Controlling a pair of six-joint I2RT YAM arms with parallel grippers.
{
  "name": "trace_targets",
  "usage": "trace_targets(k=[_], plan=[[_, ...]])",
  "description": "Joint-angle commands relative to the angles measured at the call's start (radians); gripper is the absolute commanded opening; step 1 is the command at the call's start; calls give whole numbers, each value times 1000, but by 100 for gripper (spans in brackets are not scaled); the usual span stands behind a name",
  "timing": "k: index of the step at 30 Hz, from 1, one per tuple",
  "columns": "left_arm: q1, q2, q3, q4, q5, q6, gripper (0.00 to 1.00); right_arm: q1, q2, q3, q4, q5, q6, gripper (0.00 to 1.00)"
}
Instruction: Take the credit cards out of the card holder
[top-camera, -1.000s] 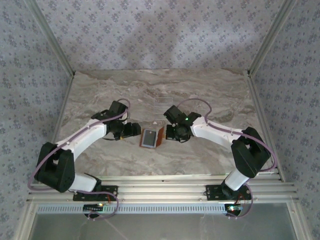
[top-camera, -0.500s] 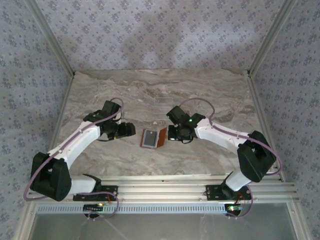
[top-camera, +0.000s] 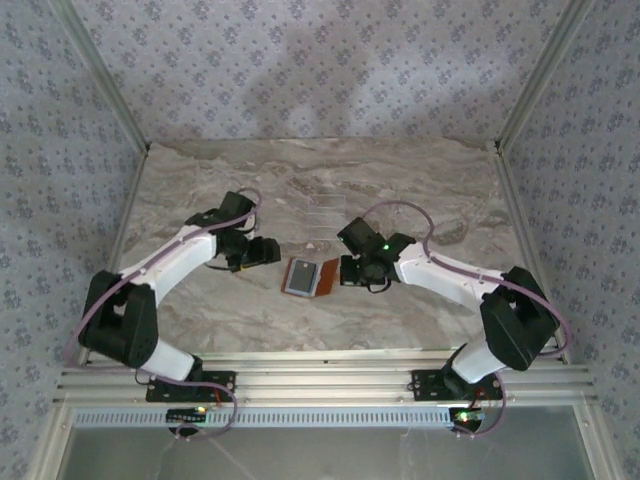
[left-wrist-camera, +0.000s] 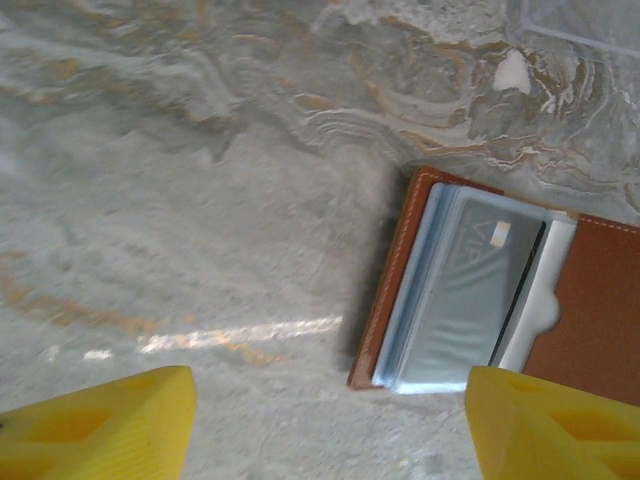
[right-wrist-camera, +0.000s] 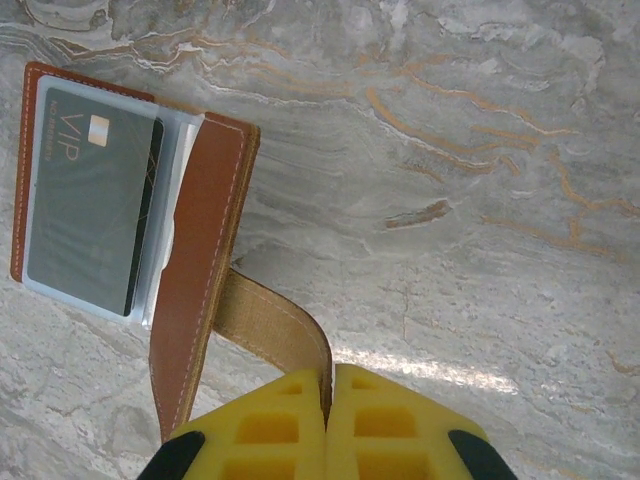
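On the marble table (top-camera: 420, 190), the card holder (top-camera: 305, 277) is laid open near the front edge, its 2 credit cards (right-wrist-camera: 90, 200) tucked in a clear sleeve (right-wrist-camera: 168, 250), the grey VIP card over the dark one. The strap tab (right-wrist-camera: 265, 320) is pinched by the clenched right gripper (right-wrist-camera: 328, 378). The left gripper (left-wrist-camera: 325, 410) is held spread wide just beside the holder, nothing grasped.

Robot lab test booth: marble-look tabletop (top-camera: 420, 170), patterned wall panels (top-camera: 320, 70), 2 arms (top-camera: 170, 262) bolted to alu rail (top-camera: 320, 372).
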Motion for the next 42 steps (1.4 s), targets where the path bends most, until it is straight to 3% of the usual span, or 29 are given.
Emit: trace_targets(k=[1,7,14,23,35,42], plan=[[-48,76,64,40,38,-22,68,-4,-21,-11,3,14,0,0],[-101,193,104,75,54,-36,60,-17,5,11,-17,0,-27,0],[-103,231,154,9,60,28,45,-30,57,45,-25,10,-34,0],[-107,247,119,30,145,73,42,-48,108,84,-40,53,-33,0],[-111,255,-20,104,131,89,36,-68,152,56,-36,92,-13,0],[-112,290,-39,106,98,100,33,-67,198,-7,-10,145,42,8]])
